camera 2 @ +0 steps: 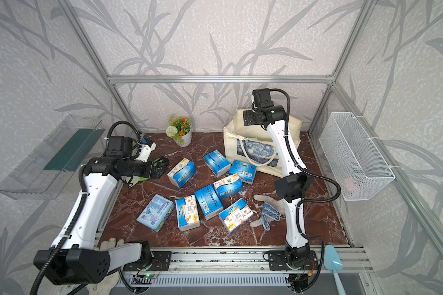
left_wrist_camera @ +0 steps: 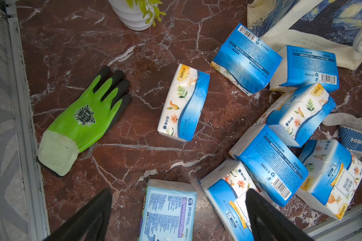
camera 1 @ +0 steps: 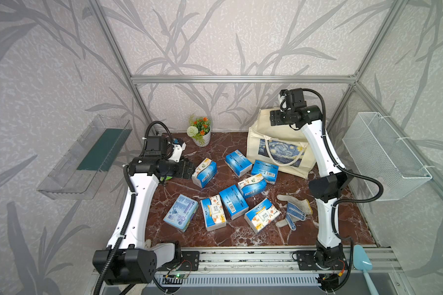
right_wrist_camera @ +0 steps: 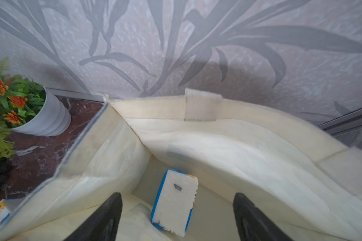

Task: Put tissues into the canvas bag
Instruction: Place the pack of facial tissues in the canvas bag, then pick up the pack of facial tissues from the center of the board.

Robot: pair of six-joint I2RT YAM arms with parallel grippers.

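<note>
One tissue pack (right_wrist_camera: 174, 201) sits low inside the canvas bag (right_wrist_camera: 249, 158), its white face turned up and blue showing along its edges. Straight above it, over the bag's open mouth, hangs the right gripper (right_wrist_camera: 177, 196). Its two black fingers (right_wrist_camera: 105, 219) stand wide apart, one to each side of the pack, clear of it and of the fabric, with nothing gripped between them. In both top views the bag stands at the far right corner of the tabletop (camera 1: 215, 238), with its printed side toward the near edge.

Eight more packs lie loose across the middle of the tabletop, from the foot of the bag toward the near edge. One blue pack (camera 1: 264, 171) lies just beside the bag's lower front. The paler pack (camera 1: 180, 212) is at the left end of the cluster, toward the near edge.

The left gripper (camera 1: 188, 169) hangs near the left edge of the tabletop, jaws spread and empty. In a top view a floral pack (camera 1: 204, 172) lies just beside it, and whether they touch cannot be told. In the left wrist view, the left gripper's own fingers (left_wrist_camera: 88, 219) frame the end of the paler pack and the pack next to it.

A green glove (left_wrist_camera: 82, 121) lies flat by the left edge and a potted plant (camera 1: 201, 132) stands at the far edge. A white-and-blue dotted glove (camera 1: 294, 209) lies beside the right arm (camera 1: 325, 217), toward the near right corner.
</note>
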